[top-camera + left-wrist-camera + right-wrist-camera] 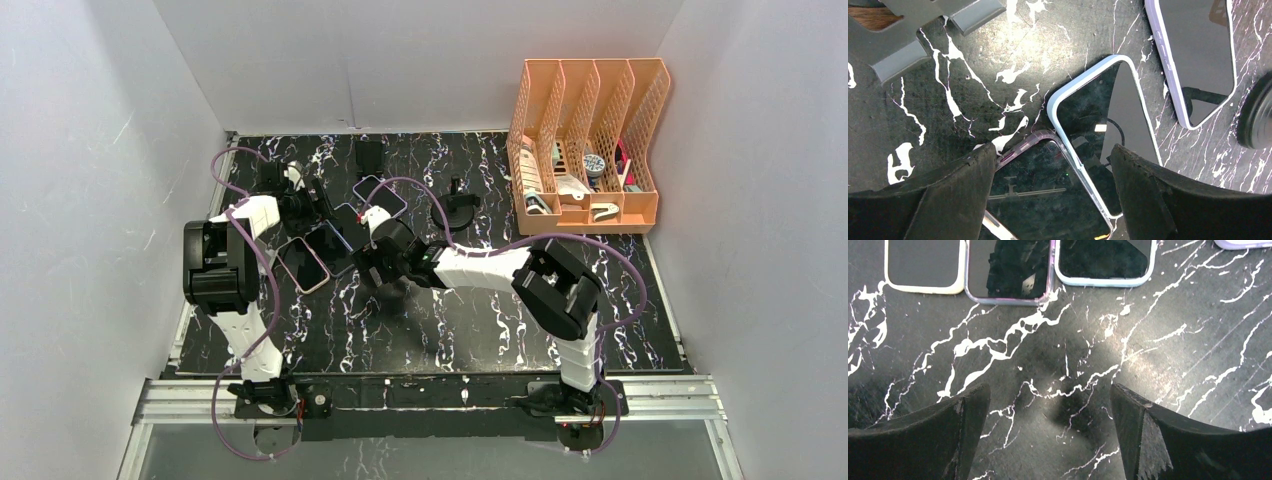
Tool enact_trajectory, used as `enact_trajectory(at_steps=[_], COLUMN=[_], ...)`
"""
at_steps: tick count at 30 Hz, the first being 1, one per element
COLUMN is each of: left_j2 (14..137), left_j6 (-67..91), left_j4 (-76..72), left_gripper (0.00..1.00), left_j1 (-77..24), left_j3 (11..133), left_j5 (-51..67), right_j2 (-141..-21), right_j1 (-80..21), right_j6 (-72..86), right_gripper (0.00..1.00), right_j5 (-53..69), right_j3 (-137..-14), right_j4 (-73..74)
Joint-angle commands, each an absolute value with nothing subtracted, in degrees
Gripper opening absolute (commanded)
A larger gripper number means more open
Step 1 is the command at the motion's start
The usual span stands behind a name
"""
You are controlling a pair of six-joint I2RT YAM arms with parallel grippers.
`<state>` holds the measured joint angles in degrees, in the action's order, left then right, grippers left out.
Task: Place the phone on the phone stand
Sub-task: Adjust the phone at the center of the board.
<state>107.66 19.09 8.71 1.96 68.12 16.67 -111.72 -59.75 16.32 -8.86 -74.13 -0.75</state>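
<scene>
Now my left gripper (pixel 1053 167) gapes wide over the clear-cased phone (pixel 1048 205), holding nothing; my right gripper (pixel 1050 405) gapes empty above the table (pixel 1063 355).

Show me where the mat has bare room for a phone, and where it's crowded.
Bare: the near strip of mat between the arm bases, and the stretch between the round stand and the orange rack. Crowded: left of centre, where the phones lie side by side.
</scene>
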Motion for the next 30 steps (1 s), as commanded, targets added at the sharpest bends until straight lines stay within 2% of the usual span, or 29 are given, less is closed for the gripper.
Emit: enact_trajectory(at_steps=[1,22,30], left_j2=[107.3,93.1,92.4], left_j6=[19.8,27.2,26.5], left_j4=[13.0,8.4,8.1], left_gripper=[0.82,0.83,0.83], left_j1=[0.8,-9.0,-9.1], left_j3=[64.3,45.6,44.6], left_j5=[18.7,16.0,16.0], right_j2=[-107.6,-105.5,-108.5], right_j1=[-59.5,-59.5,-59.5], right_j6=[15.2,14.3,5.5], right_gripper=[0.98,0.99,0.99], right_j5=[-8.3,-6.7,-6.2], right_j3=[-71.4,-64.4,-64.1], right_j4=[-4.6,-8.0,-10.8])
